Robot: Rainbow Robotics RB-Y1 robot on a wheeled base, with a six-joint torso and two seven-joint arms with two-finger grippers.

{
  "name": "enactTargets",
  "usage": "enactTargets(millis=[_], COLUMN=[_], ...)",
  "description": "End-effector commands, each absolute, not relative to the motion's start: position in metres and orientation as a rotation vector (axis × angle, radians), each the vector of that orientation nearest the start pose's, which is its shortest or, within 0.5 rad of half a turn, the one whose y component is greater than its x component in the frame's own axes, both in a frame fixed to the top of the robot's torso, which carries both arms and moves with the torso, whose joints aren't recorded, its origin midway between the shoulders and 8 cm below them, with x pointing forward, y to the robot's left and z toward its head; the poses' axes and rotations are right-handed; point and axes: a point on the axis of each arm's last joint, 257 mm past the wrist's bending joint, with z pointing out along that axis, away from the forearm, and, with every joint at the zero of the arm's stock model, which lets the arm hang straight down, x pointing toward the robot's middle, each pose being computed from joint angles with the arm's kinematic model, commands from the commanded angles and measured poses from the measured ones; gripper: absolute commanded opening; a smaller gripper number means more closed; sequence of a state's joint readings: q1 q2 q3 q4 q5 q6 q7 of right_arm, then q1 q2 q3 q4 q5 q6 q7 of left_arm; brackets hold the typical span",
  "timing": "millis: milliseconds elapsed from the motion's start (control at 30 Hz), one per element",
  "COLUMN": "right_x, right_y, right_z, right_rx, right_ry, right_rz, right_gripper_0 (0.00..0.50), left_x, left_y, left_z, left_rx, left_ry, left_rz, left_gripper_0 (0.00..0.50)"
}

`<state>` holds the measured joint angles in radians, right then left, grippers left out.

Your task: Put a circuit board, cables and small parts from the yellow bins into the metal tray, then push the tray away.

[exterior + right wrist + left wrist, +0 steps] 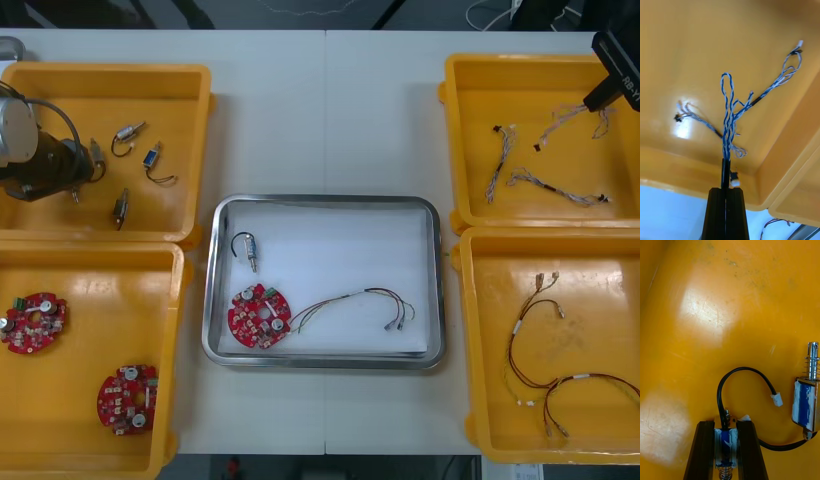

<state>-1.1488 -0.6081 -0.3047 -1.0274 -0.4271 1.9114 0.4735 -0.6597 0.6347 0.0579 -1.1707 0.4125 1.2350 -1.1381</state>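
My left gripper [88, 160] is low in the far left yellow bin [190, 80], shut on a small metal part [725, 438] with blue tape and a black lead. A second such part [805, 405] lies just beside the fingers. My right gripper [590, 103] is over the far right yellow bin [455, 75], shut on a twisted blue and white cable [728, 123] whose loops hang above the bin floor. The metal tray [325, 203] holds a red circuit board [259, 316], a small metal part [246, 248] and a red and yellow cable [365, 300].
More small metal parts [130, 133] lie in the far left bin. Two circuit boards [33, 323] sit in the near left bin. Blue and white cables [555, 187] lie in the far right bin, red and yellow cables [540, 340] in the near right one.
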Motion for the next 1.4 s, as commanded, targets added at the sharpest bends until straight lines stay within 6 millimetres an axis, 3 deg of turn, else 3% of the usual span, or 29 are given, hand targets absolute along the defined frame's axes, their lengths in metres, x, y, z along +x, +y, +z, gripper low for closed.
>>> enactTargets(millis=[33,267,467,733,1100,1400], right_x=[0.562,0.559,0.548,0.531,0.498,0.468], right_y=[-0.354,-0.329,-0.304,-0.248,-0.178,-0.136], right_z=[-0.012,0.008,-0.003,-0.015,-0.006,-0.023], right_rx=[1.442,1.261,1.052,0.555,-0.101,-0.613], right_ry=[2.304,2.319,2.374,2.47,2.479,2.41], right_rz=[0.522,0.57,0.472,0.249,0.187,0.051], right_gripper_0=[0.0,0.0,0.0,0.0,0.0,0.0], left_x=[0.588,0.576,0.57,0.557,0.529,0.509], left_y=[0.435,0.433,0.431,0.425,0.381,0.344], left_z=[-0.178,-0.15,-0.132,-0.112,-0.082,-0.075], left_rx=[-0.528,-0.523,-0.512,-0.486,-0.349,-0.211], left_ry=[2.389,2.391,2.38,2.387,2.426,2.459], left_rz=[0.045,0.06,0.078,0.105,0.083,0.1], left_gripper_0=[0.0,0.0,0.0,0.001,0.0,0.0])
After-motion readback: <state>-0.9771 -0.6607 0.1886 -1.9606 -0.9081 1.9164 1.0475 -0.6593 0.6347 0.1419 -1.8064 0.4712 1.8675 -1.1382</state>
